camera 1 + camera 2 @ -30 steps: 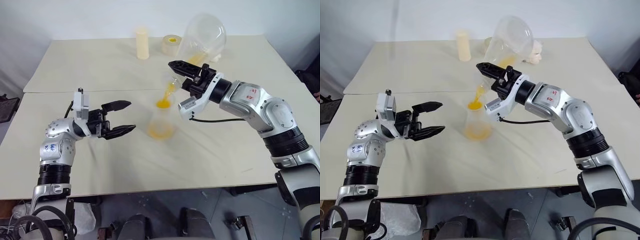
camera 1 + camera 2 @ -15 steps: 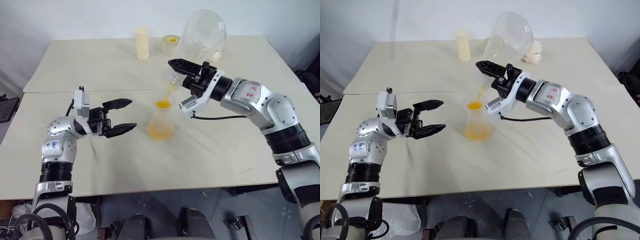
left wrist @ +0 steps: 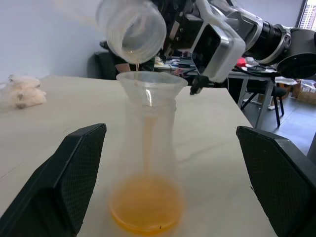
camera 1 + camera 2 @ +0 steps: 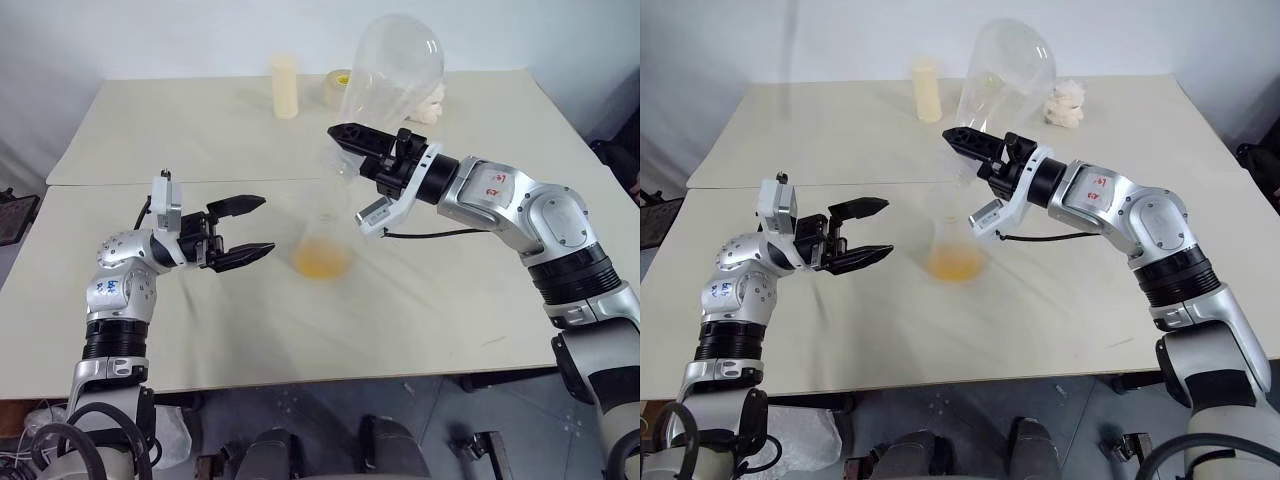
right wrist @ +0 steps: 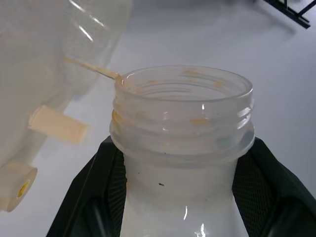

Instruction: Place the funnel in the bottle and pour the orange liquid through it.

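My right gripper is shut on the neck of the bottle, a frosted see-through one with a wide threaded mouth. It hangs upended, mouth down, just above the funnel. The small clear funnel sits in the narrow neck of a clear conical flask standing mid-table. The orange liquid pools in the flask's bottom, and a thin trickle still runs off the bottle's lip. My left gripper is open, level with the flask, a short way to its left and not touching it.
A cream cylinder and a yellow-cored tape roll stand at the table's far edge. A white crumpled wad lies behind the bottle. A seam between two tabletops runs behind the flask.
The right wrist rolled and the bottle tipped up steeper. The orange stream thinned to a trickle, and the funnel drained into the flask. The left gripper stayed put.
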`<state>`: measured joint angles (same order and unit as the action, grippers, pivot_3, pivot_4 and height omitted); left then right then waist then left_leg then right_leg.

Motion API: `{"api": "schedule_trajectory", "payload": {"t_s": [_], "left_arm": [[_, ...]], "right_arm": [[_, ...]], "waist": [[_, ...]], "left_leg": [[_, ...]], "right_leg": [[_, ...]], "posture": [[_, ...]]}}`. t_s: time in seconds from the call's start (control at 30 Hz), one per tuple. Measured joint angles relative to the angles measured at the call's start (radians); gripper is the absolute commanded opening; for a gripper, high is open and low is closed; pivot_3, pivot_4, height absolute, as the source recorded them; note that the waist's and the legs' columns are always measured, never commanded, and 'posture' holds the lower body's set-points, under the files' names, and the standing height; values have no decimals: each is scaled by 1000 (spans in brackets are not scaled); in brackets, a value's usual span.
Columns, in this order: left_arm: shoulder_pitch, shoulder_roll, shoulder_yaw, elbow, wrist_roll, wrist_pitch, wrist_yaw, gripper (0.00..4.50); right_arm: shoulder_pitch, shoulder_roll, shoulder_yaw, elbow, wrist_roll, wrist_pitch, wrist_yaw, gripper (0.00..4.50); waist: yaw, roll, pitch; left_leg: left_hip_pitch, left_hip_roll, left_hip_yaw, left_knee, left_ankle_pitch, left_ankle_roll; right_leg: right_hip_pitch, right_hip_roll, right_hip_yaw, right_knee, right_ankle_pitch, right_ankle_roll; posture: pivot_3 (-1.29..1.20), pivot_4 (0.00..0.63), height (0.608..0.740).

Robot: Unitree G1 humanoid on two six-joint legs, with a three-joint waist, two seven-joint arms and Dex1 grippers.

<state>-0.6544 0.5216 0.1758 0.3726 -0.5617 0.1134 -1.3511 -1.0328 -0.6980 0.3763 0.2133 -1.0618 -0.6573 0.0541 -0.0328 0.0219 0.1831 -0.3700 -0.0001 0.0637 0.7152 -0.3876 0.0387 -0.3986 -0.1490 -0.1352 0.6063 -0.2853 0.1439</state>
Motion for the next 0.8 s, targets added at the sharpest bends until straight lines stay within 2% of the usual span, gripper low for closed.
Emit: {"api": "schedule_trajectory", "payload": {"t_s": [0.2, 0.3, 0.43, 0.57, 0.7, 0.8], "left_arm": [[-2, -3, 0, 25, 9, -7, -4, 4500], [-3, -6, 0, 35, 12, -11, -6, 4500], [-8, -10, 0, 37, 14, -19, -10, 4500], [-8, -11, 0, 38, 14, -21, -12, 4500], [-8, -11, 0, 38, 14, -21, -14, 4500], [-8, -11, 0, 38, 14, -21, -16, 4500]], "right_arm": [[0, 0, 3, 0, 1, 1, -2, 2466], [5, 1, -1, 0, 60, 16, 28, 2466], [71, 34, -69, -8, 232, 100, 126, 2466], [160, 98, -166, -57, 464, 275, 261, 2466], [242, 196, -328, -144, 741, 580, 370, 2466], [254, 229, -451, -172, 894, 792, 382, 2466]], "waist": [[-1, 0, 0], [0, 0, 0], [1, -1, 0], [1, -1, 0], [5, -1, 0], [6, -1, 0]], "left_leg": [[0, 0, 0, 0, 0, 0], [0, 0, 0, 0, 0, 0], [0, 0, 0, 0, 0, 0], [0, 0, -1, 0, 0, 0], [0, 0, -2, 1, 0, 0], [0, 0, -2, 1, 0, 1]], "right_leg": [[0, 0, 0, 0, 0, 0], [0, 0, 0, 0, 0, 0], [0, 0, 0, 0, 0, 0], [0, 0, -1, 1, 0, 0], [0, 0, -1, 2, 0, 0], [0, 0, 0, 3, 0, 0]], "posture": [[0, 150, 740], [0, 150, 740], [0, 150, 740], [0, 150, 740], [0, 150, 740], [0, 150, 740]]}}
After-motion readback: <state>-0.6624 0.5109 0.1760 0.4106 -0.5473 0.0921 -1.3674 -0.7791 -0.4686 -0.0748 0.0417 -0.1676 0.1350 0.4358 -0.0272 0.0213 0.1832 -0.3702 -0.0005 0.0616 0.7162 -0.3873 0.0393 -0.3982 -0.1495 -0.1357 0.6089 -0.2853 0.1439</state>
